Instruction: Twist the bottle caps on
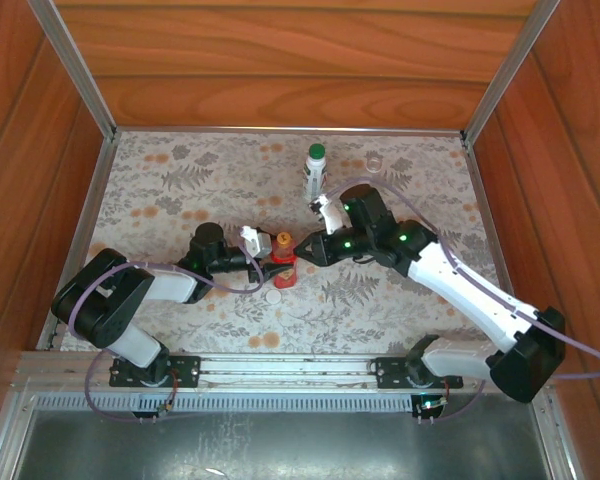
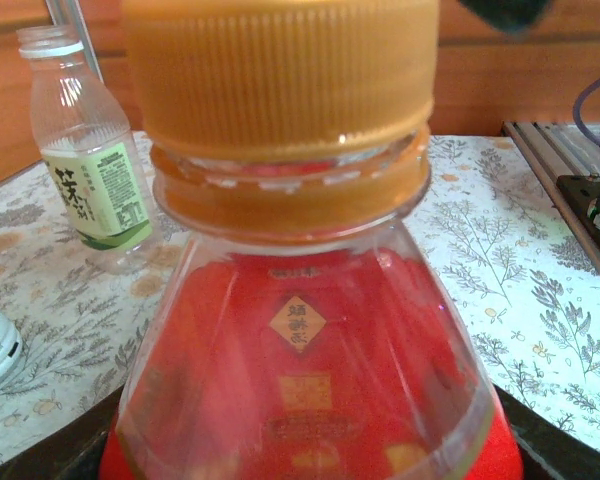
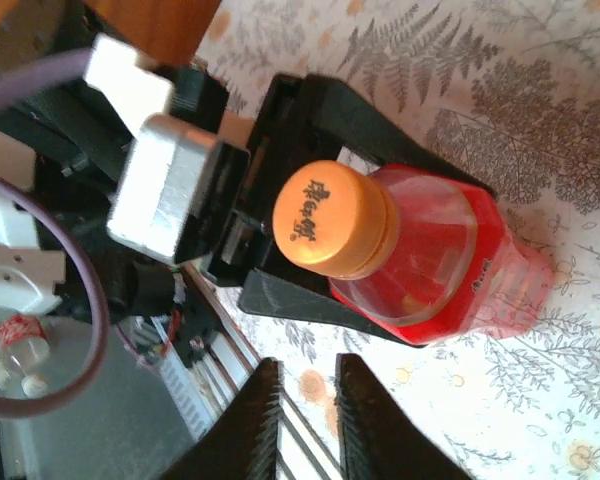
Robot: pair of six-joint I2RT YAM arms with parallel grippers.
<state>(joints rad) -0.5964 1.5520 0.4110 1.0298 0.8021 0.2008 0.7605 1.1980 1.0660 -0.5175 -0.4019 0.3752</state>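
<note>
One bottle [image 3: 450, 270] — red; orange cap [image 3: 325, 218] on.

The orange cap [image 2: 280, 80] is plastic, finely ribbed round its side, smooth on top. The red bottle [image 2: 300, 380] under it is clear, glossy plastic. The clear bottle [image 2: 85, 130] is plastic too; its label may be paper or thin film. The tablecloth [image 1: 170, 190] is matt printed cloth. The walls [image 1: 280, 60] are wood with a soft sheen. The front rail [image 1: 280, 368] is dull metal. The right gripper [image 3: 308, 365] has matt black plastic fingers [image 3: 258, 425] with ridged inner faces.
</note>
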